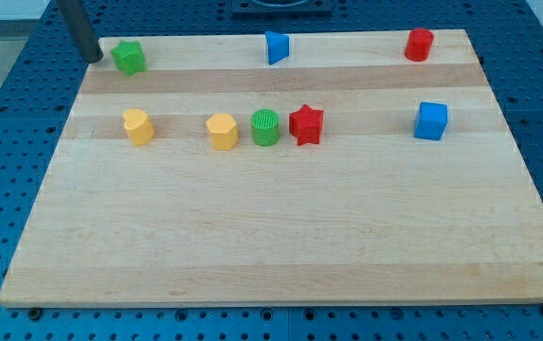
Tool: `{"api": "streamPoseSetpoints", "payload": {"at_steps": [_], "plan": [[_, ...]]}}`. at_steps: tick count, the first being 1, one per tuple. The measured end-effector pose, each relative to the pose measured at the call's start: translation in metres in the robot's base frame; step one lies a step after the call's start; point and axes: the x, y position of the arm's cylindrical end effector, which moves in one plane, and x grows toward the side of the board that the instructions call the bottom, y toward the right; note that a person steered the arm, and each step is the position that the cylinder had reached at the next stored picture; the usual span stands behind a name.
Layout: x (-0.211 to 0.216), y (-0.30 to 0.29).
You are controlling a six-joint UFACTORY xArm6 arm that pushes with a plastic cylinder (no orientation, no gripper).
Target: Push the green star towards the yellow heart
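The green star (pixel 130 57) sits near the top left corner of the wooden board (pixel 271 237). My tip (pixel 92 58) is just to the star's left, at the board's edge, close to it or touching it. A yellow block that looks like the heart (pixel 138 126) lies below the star, in the middle row at the left. A second yellow block (pixel 222 131), more angular, lies to the right of the first.
A green cylinder (pixel 265 127) and a red star (pixel 306 124) stand side by side right of the second yellow block. A blue triangle (pixel 277 46) is at top centre. A red cylinder (pixel 420 44) is at top right, with a blue cube (pixel 431 121) below it.
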Motion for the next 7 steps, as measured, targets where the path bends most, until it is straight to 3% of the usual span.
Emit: {"api": "streamPoseSetpoints", "payload": {"at_steps": [1,2,3,5,7], "plan": [[0.006,0.052],[0.059,0.1],[0.086,0.119],[0.047,0.143],[0.091,0.154]]}}
